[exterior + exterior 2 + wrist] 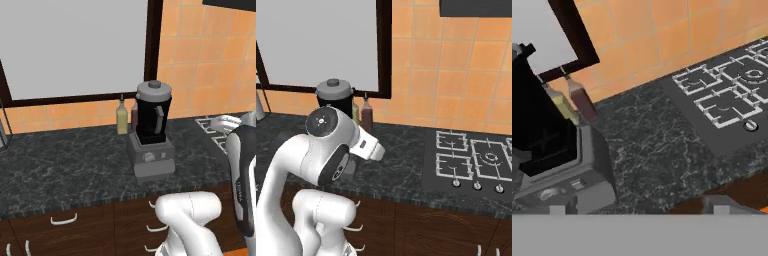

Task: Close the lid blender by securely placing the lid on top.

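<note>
The lid [154, 91] is sitting level on top of the blender [151, 131] in front of the bottles, while the fingers, standing spread and empty, are hanging right of the jar, apart from it.

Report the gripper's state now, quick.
Gripper: open, holding nothing; the round light-grey lid sits on the tall black blender jar.
</note>
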